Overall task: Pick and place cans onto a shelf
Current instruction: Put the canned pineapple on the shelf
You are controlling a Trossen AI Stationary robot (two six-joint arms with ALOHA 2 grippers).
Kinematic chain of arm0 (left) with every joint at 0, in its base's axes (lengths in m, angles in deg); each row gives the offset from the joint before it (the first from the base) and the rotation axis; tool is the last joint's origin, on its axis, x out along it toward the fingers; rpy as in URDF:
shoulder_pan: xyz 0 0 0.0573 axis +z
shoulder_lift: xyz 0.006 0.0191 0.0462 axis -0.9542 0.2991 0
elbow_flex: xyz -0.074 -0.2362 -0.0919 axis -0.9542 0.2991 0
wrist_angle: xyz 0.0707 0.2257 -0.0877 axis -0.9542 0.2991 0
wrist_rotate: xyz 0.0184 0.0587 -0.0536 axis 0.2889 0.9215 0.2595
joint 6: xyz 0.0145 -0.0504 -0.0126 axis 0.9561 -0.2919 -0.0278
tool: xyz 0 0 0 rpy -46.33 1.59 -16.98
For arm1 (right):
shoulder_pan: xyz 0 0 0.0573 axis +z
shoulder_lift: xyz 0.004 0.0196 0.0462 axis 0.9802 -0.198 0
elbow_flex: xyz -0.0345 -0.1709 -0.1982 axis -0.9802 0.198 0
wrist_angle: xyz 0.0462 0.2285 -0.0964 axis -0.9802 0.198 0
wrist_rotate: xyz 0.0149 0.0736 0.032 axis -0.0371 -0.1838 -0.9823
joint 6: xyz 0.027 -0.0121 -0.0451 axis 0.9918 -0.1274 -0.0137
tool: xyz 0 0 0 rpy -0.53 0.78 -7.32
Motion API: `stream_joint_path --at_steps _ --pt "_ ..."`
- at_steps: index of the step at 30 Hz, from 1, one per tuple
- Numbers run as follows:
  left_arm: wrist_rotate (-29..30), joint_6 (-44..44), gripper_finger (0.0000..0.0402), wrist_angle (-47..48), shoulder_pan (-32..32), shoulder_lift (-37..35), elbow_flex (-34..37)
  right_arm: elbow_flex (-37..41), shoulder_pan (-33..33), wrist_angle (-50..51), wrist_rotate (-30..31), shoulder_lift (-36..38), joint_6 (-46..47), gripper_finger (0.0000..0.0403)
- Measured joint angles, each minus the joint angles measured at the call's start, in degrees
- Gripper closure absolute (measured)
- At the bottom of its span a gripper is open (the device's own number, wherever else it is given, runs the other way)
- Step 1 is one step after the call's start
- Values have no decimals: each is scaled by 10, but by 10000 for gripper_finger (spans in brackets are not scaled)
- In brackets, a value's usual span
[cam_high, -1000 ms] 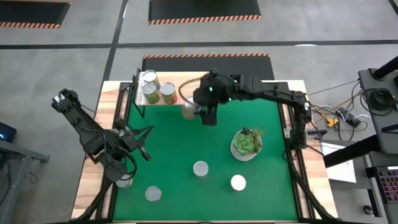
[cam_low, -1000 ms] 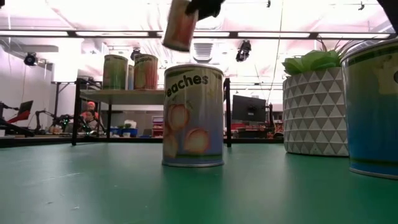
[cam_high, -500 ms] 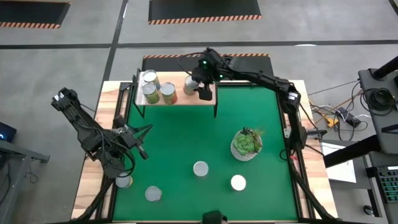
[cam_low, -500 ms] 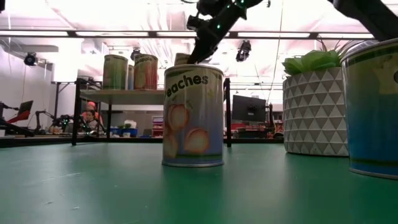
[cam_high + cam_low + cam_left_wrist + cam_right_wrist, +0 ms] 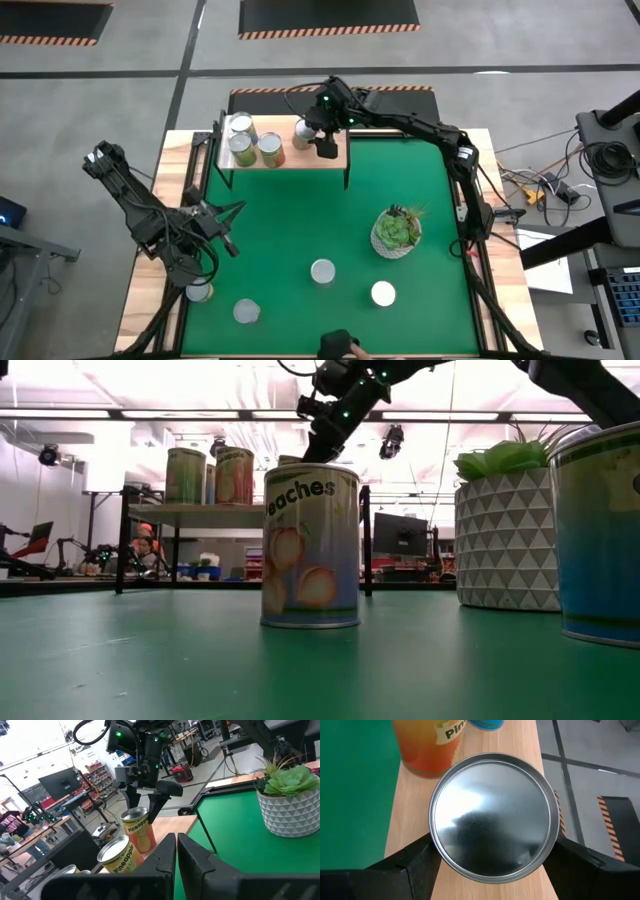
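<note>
High view: right gripper (image 5: 315,137) now over the shelf (image 5: 335,158), carried there from above the mat a second ago; can (image 5: 303,133) set down beside the three already shelved. Left gripper (image 5: 222,215) idle, well apart over the desk's left side, fingers shut.

Low view: gripper directly above the shelf, lowering slightly from half a second ago; the can mostly hidden behind the near peach can (image 5: 310,547).

Left wrist view: fingers spread, reaching down around the can's sides.

Right wrist view: silver top (image 5: 493,817) between parted fingers, apparently still held. Likely fourth can being placed; four left below.
</note>
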Motion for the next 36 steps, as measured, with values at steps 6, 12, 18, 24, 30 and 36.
stream_joint_path --at_steps 6,12,18,24,30,36 --pt "0 0 402 0 0 0 0 0 0 -3 0 0 5 112" --pt "0 0 402 0 0 0 0 0 0 -2 0 0 15 112" --pt "0 0 402 0 0 0 0 0 0 -3 2 0 42 112" --pt "0 0 402 -1 0 0 0 0 0 -3 2 0 51 112" --pt "0 0 402 -1 0 0 0 0 0 -2 5 0 45 112" --pt "0 0 402 -1 0 0 0 0 0 -2 5 0 69 103"
